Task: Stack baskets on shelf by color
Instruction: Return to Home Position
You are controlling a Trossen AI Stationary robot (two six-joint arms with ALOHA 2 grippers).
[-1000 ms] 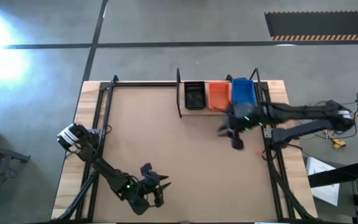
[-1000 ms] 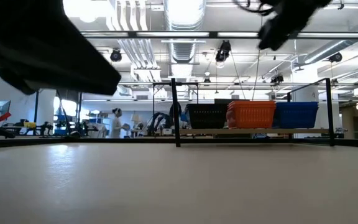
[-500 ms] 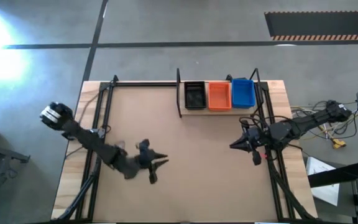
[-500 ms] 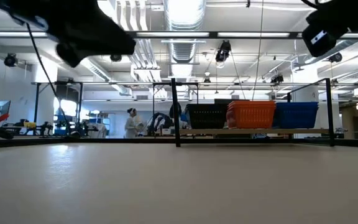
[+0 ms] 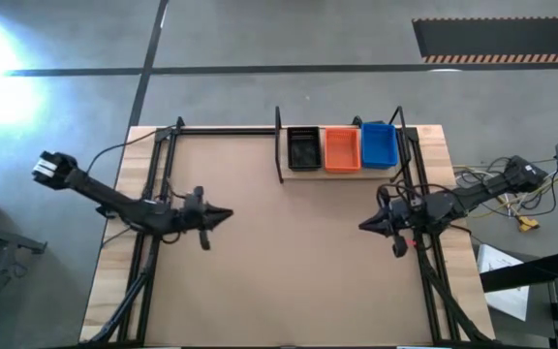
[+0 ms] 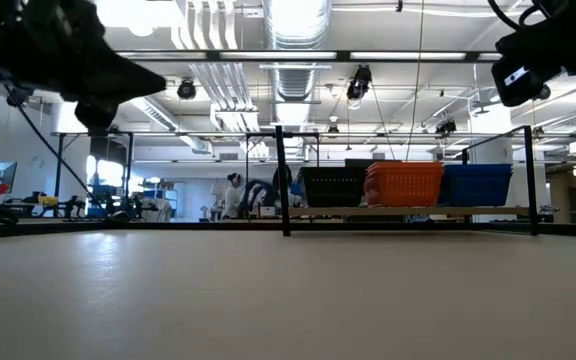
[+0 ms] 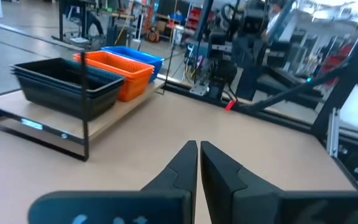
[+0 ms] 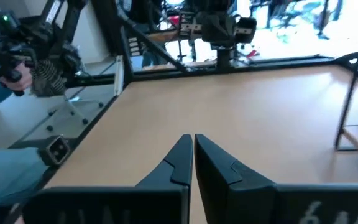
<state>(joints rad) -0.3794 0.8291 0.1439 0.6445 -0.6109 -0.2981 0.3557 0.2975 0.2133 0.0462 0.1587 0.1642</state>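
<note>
The shelf (image 6: 408, 211) stands at the table's far right. On it rest a black basket (image 5: 303, 148), an orange basket (image 5: 341, 148) and a blue basket (image 5: 379, 144), side by side on their bottoms. The left wrist view shows the black basket (image 7: 67, 84) as a stack of nested ones. My left gripper (image 5: 223, 213) hovers shut over the table's left half, pointing right. My right gripper (image 5: 364, 226) hovers shut near the right edge, in front of the shelf and pointing left. Neither holds anything.
Black metal rails (image 5: 159, 194) run along the table's left and right sides, and black uprights (image 6: 282, 180) frame the shelf. Bare tabletop (image 5: 289, 262) lies between the two grippers. A person's hand and blue sleeve (image 8: 5, 68) show beyond the table's edge in the right wrist view.
My left gripper has swung from the near edge toward the far and left side, and has shut. My right gripper has drawn back from the baskets on the shelf toward the near right, then held still. The baskets have stayed in place.
</note>
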